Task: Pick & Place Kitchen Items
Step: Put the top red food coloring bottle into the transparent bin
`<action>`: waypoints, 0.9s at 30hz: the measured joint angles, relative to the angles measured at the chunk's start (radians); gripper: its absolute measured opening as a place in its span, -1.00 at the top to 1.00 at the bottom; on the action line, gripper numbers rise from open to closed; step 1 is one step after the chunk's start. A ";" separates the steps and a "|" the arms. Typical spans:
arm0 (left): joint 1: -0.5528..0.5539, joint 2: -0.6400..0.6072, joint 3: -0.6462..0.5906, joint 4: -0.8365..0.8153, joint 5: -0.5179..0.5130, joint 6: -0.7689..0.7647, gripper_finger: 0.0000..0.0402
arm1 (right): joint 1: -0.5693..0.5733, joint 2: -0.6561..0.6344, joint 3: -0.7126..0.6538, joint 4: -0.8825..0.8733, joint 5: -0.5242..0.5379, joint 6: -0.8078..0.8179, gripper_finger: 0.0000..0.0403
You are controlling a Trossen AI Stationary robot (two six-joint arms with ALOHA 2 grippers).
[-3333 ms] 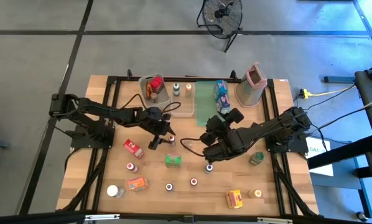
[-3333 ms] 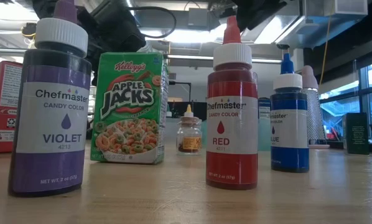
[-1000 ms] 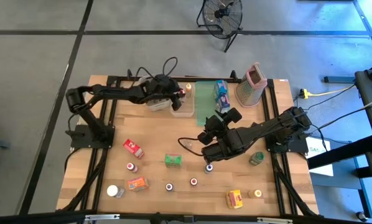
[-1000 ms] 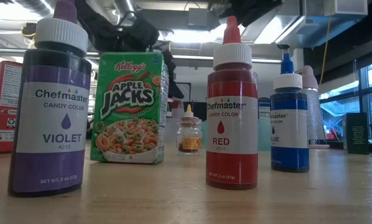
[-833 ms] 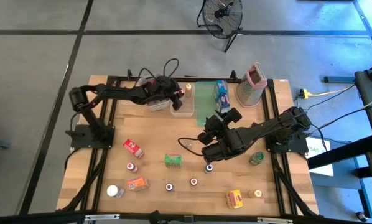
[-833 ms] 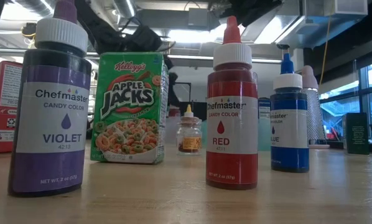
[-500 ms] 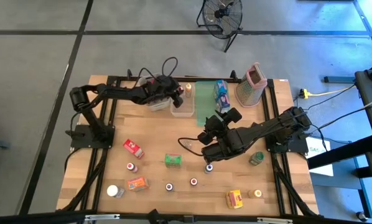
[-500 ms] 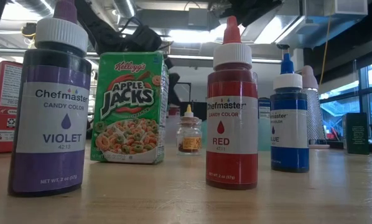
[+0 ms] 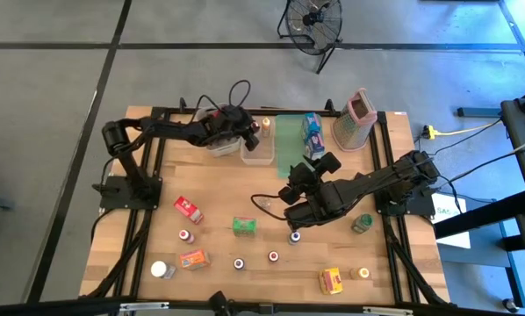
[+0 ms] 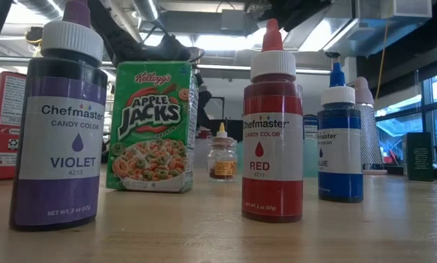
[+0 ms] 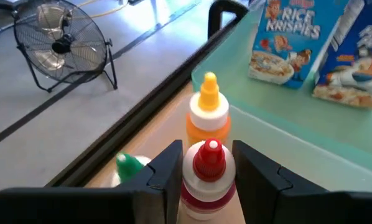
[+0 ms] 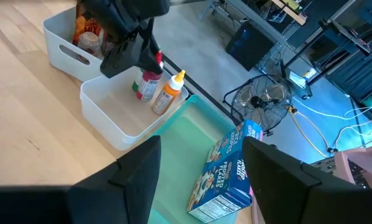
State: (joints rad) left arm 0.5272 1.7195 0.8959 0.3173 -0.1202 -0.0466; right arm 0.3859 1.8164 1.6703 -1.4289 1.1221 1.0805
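My left gripper [image 9: 248, 132] reaches over the far clear bin [image 9: 264, 156], shut on a small red-capped bottle [image 11: 204, 177]. An orange-capped bottle [image 11: 208, 115] and a green-capped one [image 11: 129, 165] stand just beyond it. My right gripper [image 9: 293, 211] hovers open over the table's middle, touching nothing; a blue-capped bottle [image 9: 295, 237] stands just near of it. More items stand on the wood: a green Apple Jacks box [image 9: 244, 226], a red box [image 9: 189, 209], a yellow box [image 9: 332, 281] and several little bottles. My left gripper pinches the red-capped bottle between its two fingers at the shoulder just below the cap [image 11: 201, 191]. The fingers [image 11: 168, 168] come slanting down from the near left. The bottle [image 12: 146, 84] hangs tilted inside the bin; whether its base touches the bin floor I cannot tell.
A second bin [image 9: 212, 139] with items sits left of the first. A green tray [image 9: 289, 154] holds cereal boxes [image 9: 312, 136]. The metal grater [image 9: 356, 118] stands at the far right. In the low view a violet [image 10: 58, 124] and a red bottle [image 10: 273, 124] stand close.
Over the past three seconds my left gripper has carried the red-capped bottle from the table's middle to the far bin. In the last second it has only edged slightly right over the bin. My right arm has kept still.
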 joint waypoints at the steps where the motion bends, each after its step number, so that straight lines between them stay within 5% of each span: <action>1: 0.004 0.000 0.000 0.007 0.011 -0.005 0.43 | 0.000 0.000 0.000 0.000 0.000 0.000 -0.13; 27: 0.019 0.096 0.099 -0.060 0.031 -0.025 0.43 | 0.000 0.011 0.000 0.002 0.000 0.000 -0.13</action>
State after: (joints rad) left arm 0.5461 1.8153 0.9951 0.2569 -0.0897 -0.0719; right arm 0.3859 1.8271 1.6699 -1.4273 1.1221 1.0801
